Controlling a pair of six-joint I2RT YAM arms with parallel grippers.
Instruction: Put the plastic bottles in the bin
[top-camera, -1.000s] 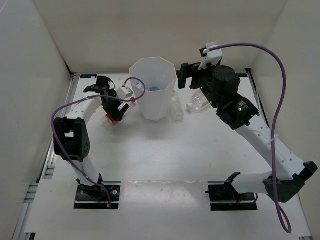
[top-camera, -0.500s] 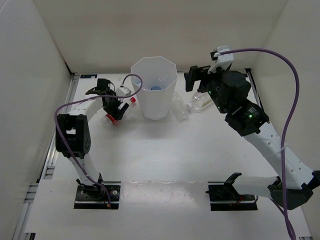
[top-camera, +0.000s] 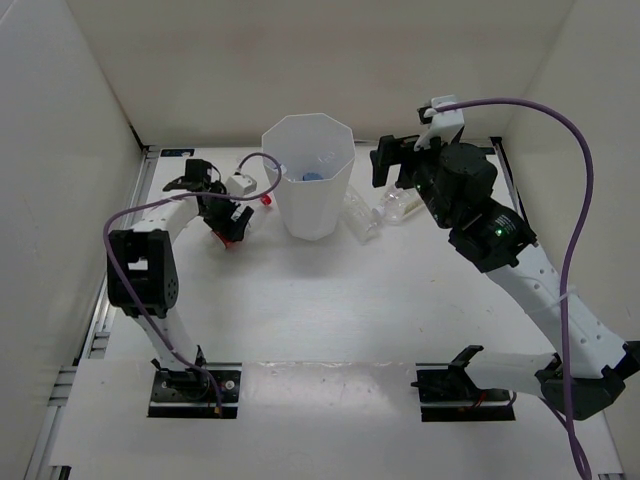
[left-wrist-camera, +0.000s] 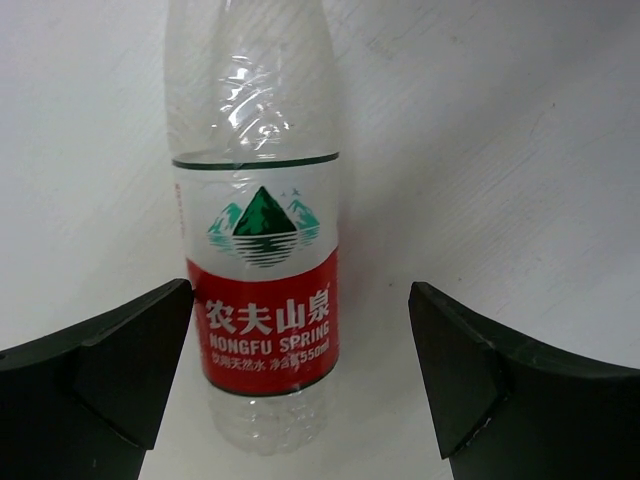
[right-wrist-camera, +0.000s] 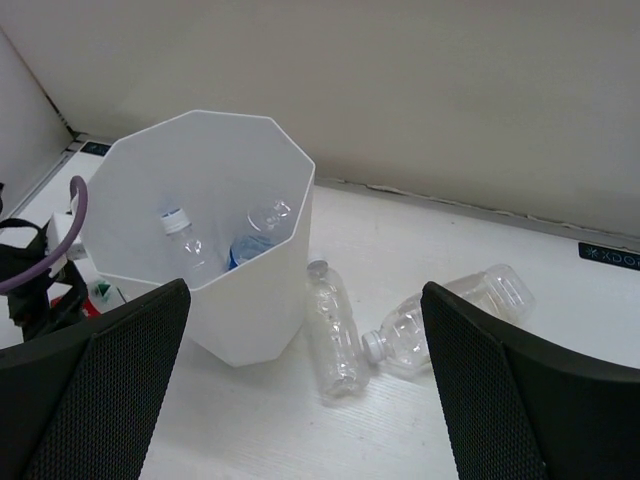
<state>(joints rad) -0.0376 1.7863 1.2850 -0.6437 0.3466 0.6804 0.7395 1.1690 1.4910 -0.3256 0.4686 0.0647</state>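
A white-capped bottle (right-wrist-camera: 185, 240) and a blue-labelled bottle (right-wrist-camera: 243, 252) are contained in the bin (right-wrist-camera: 250, 300), far centre; two clear bottles (right-wrist-camera: 335, 335) (right-wrist-camera: 440, 315) are laid just to its right. The red-labelled bottle (left-wrist-camera: 262, 300), lying left of the bin, is straddled untouched by the lowered left gripper (left-wrist-camera: 300, 330), its jaws spread wide. The right gripper (right-wrist-camera: 305, 300) is held raised and released, empty, to the right of the bin.

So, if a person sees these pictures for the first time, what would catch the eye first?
The tall white bin at the back centre of the table, with bottles already inside, draws the eye first. Next is the red-labelled bottle lying between the open fingers of the left tool, left of the bin. Two clear bottles lie on the table just right of the bin.
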